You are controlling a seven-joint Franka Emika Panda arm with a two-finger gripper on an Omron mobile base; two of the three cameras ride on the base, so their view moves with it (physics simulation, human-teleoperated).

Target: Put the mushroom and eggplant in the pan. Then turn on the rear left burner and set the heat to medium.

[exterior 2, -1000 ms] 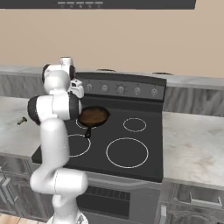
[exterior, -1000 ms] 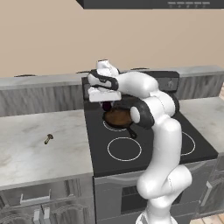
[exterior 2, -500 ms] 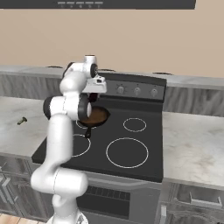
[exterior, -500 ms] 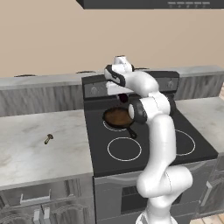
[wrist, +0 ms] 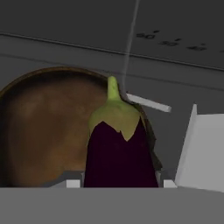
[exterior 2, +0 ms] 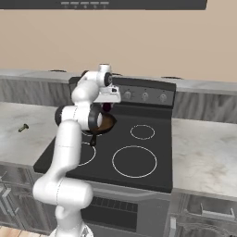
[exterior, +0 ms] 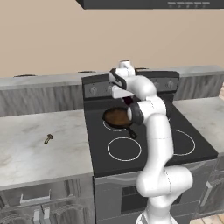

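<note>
The eggplant (wrist: 120,153) occupies the lower centre of the hand view, its dark purple body rising from the bottom edge and its green cap and stem pointing toward the top of the frame. The fingers are closed on the eggplant, whose body fills the gap between them at the bottom edge. Behind it, at the left of that view, lies the pan (wrist: 39,127) with its brown interior.

In the left base view the gripper (exterior: 127,99) sits just above the centre of the frame, over the right edge of the pan (exterior: 116,117), which rests on the black cooktop (exterior: 148,151) with its handle pointing toward the lower right. A dark purple patch shows below the hand there. In the right base view the gripper (exterior 2: 107,106) hangs left of centre, with the eggplant (exterior 2: 107,107) visible beneath the hand and above the pan (exterior 2: 105,124).

The mushroom (exterior: 48,139) lies on the counter (exterior: 26,153) at the left of the left base view, well apart from the cooktop. In the right base view the mushroom (exterior 2: 22,128) lies at the far left.
</note>
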